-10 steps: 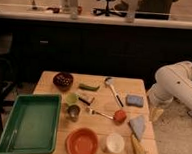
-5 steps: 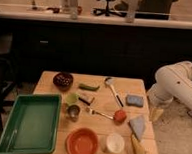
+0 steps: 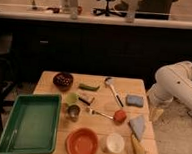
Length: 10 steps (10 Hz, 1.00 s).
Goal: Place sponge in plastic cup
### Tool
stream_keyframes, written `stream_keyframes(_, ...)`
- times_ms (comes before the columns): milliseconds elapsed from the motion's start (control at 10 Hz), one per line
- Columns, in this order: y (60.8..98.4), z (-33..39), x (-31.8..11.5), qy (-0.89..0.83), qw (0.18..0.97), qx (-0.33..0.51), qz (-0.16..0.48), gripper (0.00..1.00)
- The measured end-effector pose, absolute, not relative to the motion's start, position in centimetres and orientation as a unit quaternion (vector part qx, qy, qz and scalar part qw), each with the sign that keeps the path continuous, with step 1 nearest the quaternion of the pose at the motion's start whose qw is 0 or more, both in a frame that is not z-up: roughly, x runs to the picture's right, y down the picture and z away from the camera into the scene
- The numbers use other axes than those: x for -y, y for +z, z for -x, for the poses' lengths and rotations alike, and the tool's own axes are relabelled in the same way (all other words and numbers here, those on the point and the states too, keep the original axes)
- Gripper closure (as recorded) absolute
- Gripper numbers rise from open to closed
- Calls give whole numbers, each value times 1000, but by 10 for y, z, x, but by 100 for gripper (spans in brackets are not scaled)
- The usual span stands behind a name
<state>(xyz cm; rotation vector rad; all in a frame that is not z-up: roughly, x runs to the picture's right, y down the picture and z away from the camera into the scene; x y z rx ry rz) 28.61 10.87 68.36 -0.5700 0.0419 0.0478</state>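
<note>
The small flat blue sponge (image 3: 135,100) lies on the right side of the wooden table (image 3: 102,99). The small light green plastic cup (image 3: 71,98) stands left of the middle, next to the green tray and just behind a shiny metal cup (image 3: 74,112). My white arm (image 3: 177,83) hangs at the right of the table. My gripper (image 3: 156,113) points down just beyond the table's right edge, to the right of the sponge and a little nearer, holding nothing that I can see.
A green tray (image 3: 30,122) fills the left front. An orange bowl (image 3: 82,143) and a white cup (image 3: 114,142) stand at the front. A pale blue-grey cloth (image 3: 137,126), a red object (image 3: 119,116), a fork (image 3: 99,112), a ladle (image 3: 112,89) and a dark bowl (image 3: 63,79) lie around.
</note>
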Motion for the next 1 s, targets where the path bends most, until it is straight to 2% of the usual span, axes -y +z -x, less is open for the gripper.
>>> stream_keyframes(700, 683, -286, -108, 25, 960, -20, 280, 20)
stream_keyframes(1000, 678, -302, -92, 47, 968, 17, 246, 20)
